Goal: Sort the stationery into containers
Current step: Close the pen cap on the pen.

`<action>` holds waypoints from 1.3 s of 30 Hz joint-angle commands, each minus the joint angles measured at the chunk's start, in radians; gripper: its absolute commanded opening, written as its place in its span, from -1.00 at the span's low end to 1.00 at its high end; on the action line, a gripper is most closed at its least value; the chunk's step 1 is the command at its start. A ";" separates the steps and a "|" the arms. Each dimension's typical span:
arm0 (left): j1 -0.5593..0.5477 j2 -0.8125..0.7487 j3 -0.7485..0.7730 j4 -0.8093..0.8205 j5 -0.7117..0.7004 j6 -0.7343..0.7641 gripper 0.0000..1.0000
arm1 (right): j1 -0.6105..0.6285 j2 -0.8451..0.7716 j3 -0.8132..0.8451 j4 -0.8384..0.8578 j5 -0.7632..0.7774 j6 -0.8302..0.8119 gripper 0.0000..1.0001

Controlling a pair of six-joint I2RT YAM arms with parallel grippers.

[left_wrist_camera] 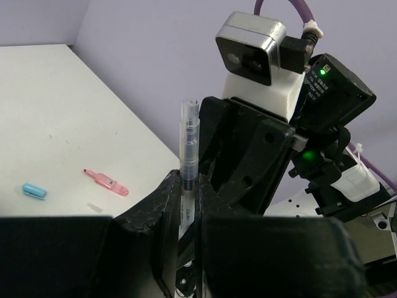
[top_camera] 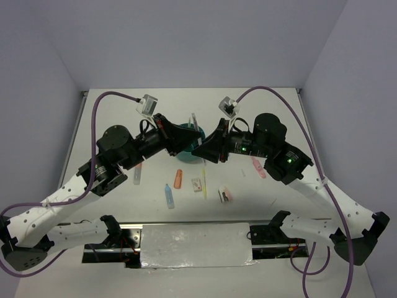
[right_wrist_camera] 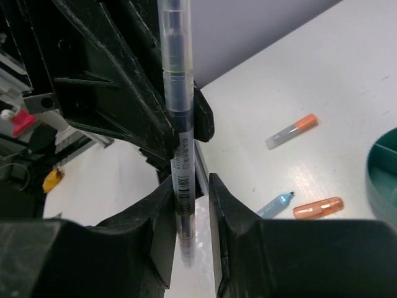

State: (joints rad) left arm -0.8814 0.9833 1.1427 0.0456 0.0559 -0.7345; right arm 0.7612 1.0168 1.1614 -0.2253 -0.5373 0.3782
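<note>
My left gripper [left_wrist_camera: 188,186] is clenched on the clear pen [left_wrist_camera: 188,143], upright by the teal bowl [top_camera: 200,135] at the overhead view's centre, while the right gripper [right_wrist_camera: 189,192] only brackets it, a gap seen solely from the right wrist, so I judge that letting go now could drop it outside the compartments.

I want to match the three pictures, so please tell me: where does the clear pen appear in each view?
Top external: the clear pen stands upright at centre, over the teal bowl.
Left wrist: upright at centre, in the left gripper.
Right wrist: upright, left of centre, between the right gripper fingers.
Shared landmark: the teal bowl, also at the right wrist view's right edge; the left wrist view lacks it.
</note>
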 commanded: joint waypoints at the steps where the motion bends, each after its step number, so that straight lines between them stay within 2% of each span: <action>1: -0.002 -0.003 0.052 0.105 0.035 0.003 -1.00 | 0.004 0.009 -0.002 0.098 -0.046 0.028 -0.39; 2: -0.002 0.002 0.055 0.099 0.035 0.003 -1.00 | 0.004 0.014 0.000 0.106 -0.047 0.028 -0.46; 3: -0.001 0.003 0.057 0.097 0.036 0.004 -1.00 | 0.004 0.017 0.004 0.109 -0.050 0.028 -0.69; 5: -0.001 0.008 0.063 0.086 0.036 0.007 -0.94 | 0.004 0.017 0.012 0.107 -0.038 0.027 -0.92; 7: -0.001 0.017 0.074 0.060 0.036 0.021 -0.74 | 0.004 0.012 0.012 0.107 -0.029 0.022 -1.00; 8: -0.001 0.020 0.080 0.048 0.022 0.026 -0.42 | 0.004 0.011 0.014 0.104 -0.027 0.021 -1.00; 11: -0.001 0.014 0.109 -0.027 -0.048 0.043 0.13 | 0.004 0.008 0.008 0.086 -0.021 0.008 -1.00; 12: -0.002 0.011 0.115 -0.042 -0.051 0.044 0.66 | 0.003 0.005 0.003 0.083 -0.024 0.005 -1.00; 14: -0.002 -0.003 0.130 -0.070 -0.108 0.056 0.99 | 0.004 0.000 -0.015 0.081 -0.029 0.002 -1.00; 22: 0.002 0.005 0.204 -0.142 -0.232 0.081 0.98 | 0.004 -0.015 -0.037 0.072 -0.066 -0.001 -1.00; 25: 0.005 0.026 0.221 -0.144 -0.228 0.073 0.83 | 0.004 -0.024 -0.043 0.073 -0.067 -0.002 -1.00; 27: 0.007 0.043 0.245 -0.161 -0.222 0.069 0.63 | 0.004 -0.026 -0.045 0.073 -0.066 0.001 -1.00; 31: 0.007 0.072 0.250 -0.165 -0.180 0.047 0.35 | 0.004 -0.023 -0.037 0.055 -0.059 -0.002 -1.00; 34: 0.009 0.064 0.227 -0.119 -0.156 0.030 0.21 | 0.006 -0.029 -0.042 0.050 -0.033 -0.007 -1.00; 36: 0.009 0.066 0.226 -0.112 -0.148 0.026 0.19 | 0.006 -0.030 -0.040 0.047 -0.032 -0.007 -1.00; 39: 0.009 0.081 0.227 -0.116 -0.136 0.021 -0.04 | 0.006 -0.023 -0.028 0.037 -0.036 -0.009 -1.00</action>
State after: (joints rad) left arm -0.8776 1.0599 1.3605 -0.1261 -0.1127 -0.6979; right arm 0.7616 1.0153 1.1194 -0.1894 -0.5793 0.3908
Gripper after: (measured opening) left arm 0.505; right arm 0.188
